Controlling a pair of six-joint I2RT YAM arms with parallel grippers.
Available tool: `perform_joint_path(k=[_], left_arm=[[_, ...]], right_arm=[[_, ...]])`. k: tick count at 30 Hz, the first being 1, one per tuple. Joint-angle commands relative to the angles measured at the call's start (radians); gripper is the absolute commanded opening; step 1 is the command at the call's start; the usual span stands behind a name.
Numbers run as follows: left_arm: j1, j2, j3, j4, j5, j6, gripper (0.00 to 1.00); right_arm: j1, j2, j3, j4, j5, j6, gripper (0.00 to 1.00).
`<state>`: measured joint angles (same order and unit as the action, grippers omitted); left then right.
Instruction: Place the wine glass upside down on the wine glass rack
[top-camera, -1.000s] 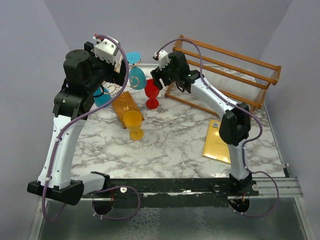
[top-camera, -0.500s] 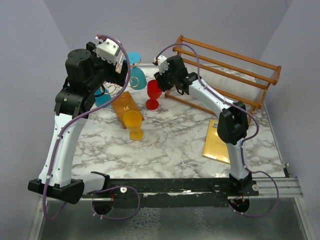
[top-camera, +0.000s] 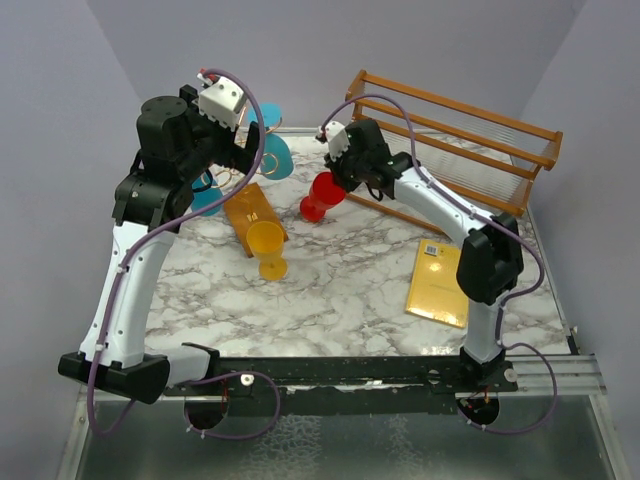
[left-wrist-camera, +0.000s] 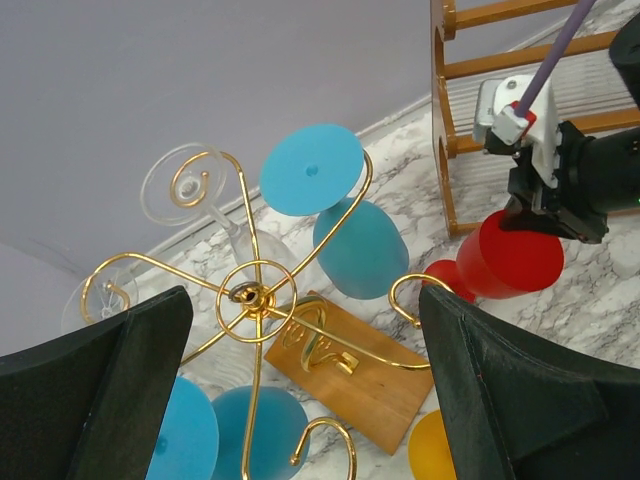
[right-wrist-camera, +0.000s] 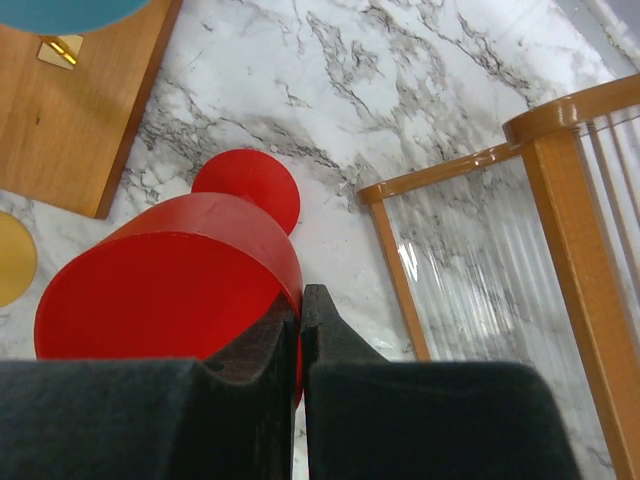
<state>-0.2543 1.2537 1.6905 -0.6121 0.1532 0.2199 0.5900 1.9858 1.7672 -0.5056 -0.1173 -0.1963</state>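
Note:
The red wine glass (top-camera: 320, 196) leans tilted, bowl toward my right gripper (top-camera: 342, 176), foot near the marble. In the right wrist view the right gripper (right-wrist-camera: 301, 292) is shut on the red wine glass (right-wrist-camera: 170, 270), its rim wall pinched between the pads. The wine glass rack (left-wrist-camera: 247, 297) is gold wire on a small wooden base (left-wrist-camera: 372, 388), with blue glasses (left-wrist-camera: 360, 245) and a clear glass (left-wrist-camera: 186, 182) hanging upside down. My left gripper (left-wrist-camera: 305, 300) hovers open above the wine glass rack, holding nothing. From above, the left gripper (top-camera: 243, 150) hides most of the wire.
A yellow glass (top-camera: 267, 246) stands in front of the rack base (top-camera: 252, 215). A large brown slatted wooden rack (top-camera: 450, 140) sits at the back right, just behind the right arm. A yellow packet (top-camera: 438, 283) lies flat near the right arm's base.
My right gripper has shut on the red glass's rim, and the glass has gone from upright to tilted toward it. The left arm has barely moved.

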Motion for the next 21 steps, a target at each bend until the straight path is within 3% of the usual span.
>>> perform_joint_path(k=[1, 14, 21], left_arm=[[0.007, 0.010, 0.037, 0.019, 0.030, 0.004, 0.99], [0.007, 0.064, 0.131, 0.057, 0.076, -0.016, 0.99], [0.007, 0.106, 0.123, 0.143, 0.171, -0.178, 0.99]], right_arm=[[0.003, -0.127, -0.068, 0.017, 0.024, -0.047, 0.01], [-0.037, -0.571, -0.428, 0.167, 0.128, -0.153, 0.01], [-0.041, -0.742, -0.356, 0.162, 0.153, -0.191, 0.01]])
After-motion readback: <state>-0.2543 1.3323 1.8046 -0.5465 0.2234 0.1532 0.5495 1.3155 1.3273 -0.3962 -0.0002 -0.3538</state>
